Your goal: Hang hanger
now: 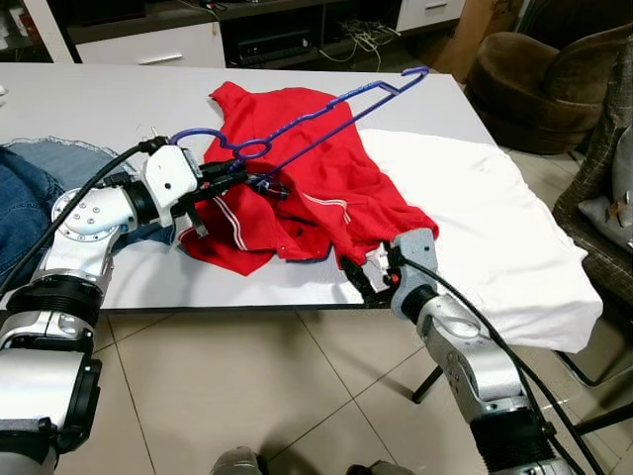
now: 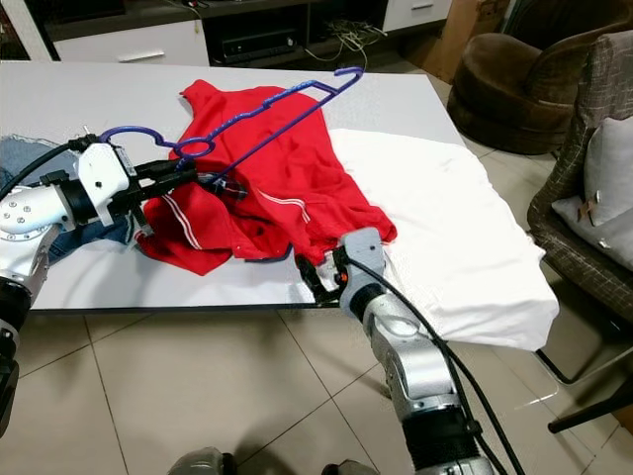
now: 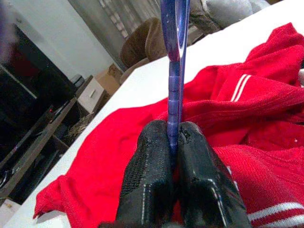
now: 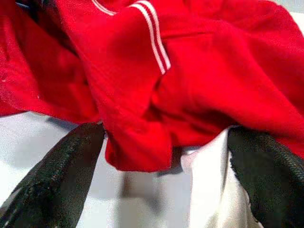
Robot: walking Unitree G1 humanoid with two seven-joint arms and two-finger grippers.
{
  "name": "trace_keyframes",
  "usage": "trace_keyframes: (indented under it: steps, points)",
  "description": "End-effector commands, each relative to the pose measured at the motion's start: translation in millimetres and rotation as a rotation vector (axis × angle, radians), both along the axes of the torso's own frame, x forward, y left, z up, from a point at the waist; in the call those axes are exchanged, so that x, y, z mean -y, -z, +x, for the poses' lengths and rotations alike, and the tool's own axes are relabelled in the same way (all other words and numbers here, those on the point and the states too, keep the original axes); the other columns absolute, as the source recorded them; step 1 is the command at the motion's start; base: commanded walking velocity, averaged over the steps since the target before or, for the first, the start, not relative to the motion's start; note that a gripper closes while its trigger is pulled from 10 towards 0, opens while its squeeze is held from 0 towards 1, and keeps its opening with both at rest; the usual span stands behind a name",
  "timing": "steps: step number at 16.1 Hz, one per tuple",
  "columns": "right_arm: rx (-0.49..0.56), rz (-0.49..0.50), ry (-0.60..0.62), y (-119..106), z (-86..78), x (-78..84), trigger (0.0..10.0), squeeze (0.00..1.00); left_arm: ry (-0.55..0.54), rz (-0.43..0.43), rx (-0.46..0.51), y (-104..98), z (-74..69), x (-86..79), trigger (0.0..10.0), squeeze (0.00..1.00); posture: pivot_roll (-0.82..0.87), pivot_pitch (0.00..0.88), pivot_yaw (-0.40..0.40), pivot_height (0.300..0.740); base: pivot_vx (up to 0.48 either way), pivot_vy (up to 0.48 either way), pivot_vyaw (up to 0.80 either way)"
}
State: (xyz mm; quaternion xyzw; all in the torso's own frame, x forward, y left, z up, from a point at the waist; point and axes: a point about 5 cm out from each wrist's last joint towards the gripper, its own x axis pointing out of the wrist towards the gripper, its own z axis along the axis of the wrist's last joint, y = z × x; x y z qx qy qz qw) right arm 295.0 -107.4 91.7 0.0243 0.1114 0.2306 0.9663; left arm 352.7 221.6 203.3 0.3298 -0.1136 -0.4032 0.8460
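Item: thin blue plastic-coated wire hanger point(image 1: 326, 124). Position: raised at a slant above the crumpled red polo shirt with white-striped collar point(image 1: 307, 193), hook end nearest the left gripper point(image 1: 259, 184), far shoulder pointing away over the shirt toward the table's back edge. The left gripper's two black fingers point(image 3: 147, 190) are pressed together on the hanger's ridged shoulder bar, just over the shirt's collar side.

Handling, as judged: light, springy and narrow; likely to pivot or slip in a pinch on so thin a rod. A hold near the neck, where the bars meet under the hook, would likely steady it better than one far out on the bar.

Red shirt: soft, limp, bunched; lies on the white rectangular table point(image 1: 89, 99), with its near hem overlapping a white cloth point(image 1: 495, 228) spread beside it. It will sag and fold when lifted.

Right gripper point(image 1: 376, 280): at the table's near edge, just before the shirt's lower hem, fingers spread wide with the hem between them, touching it but not gripping it.

Beside the shirt, on the left arm's side: blue denim garment point(image 1: 40, 178).

Containers: none seen holding anything.
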Motion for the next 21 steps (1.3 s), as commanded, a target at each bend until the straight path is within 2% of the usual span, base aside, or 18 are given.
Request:
trace_keyframes:
  steps: [1,17,18,21]
  points:
    - [0.011,0.012,0.004,-2.8,1.6,1.6,10.0,1.00,0.005,0.008,0.014,-4.9,0.7,-0.4,0.0,0.00,0.06,0.025,-0.014,0.740,0.000,0.000,0.00]
    - [0.010,0.010,-0.001,-2.1,2.0,1.2,10.0,1.00,0.004,0.008,0.015,-4.8,0.6,-0.6,0.0,0.00,0.06,0.025,-0.014,0.740,0.000,0.000,0.00]
    - [0.004,-0.066,-0.010,15.2,6.7,-15.0,10.0,0.00,0.007,0.007,0.011,-3.6,-0.6,-0.8,0.0,0.00,0.06,0.037,-0.009,0.740,0.000,0.000,0.00]
    - [0.054,-0.146,-0.035,16.5,5.8,-21.0,10.0,0.00,0.014,0.002,0.011,-3.8,0.7,2.8,0.0,0.00,0.06,0.037,-0.008,0.740,0.000,0.000,0.00]
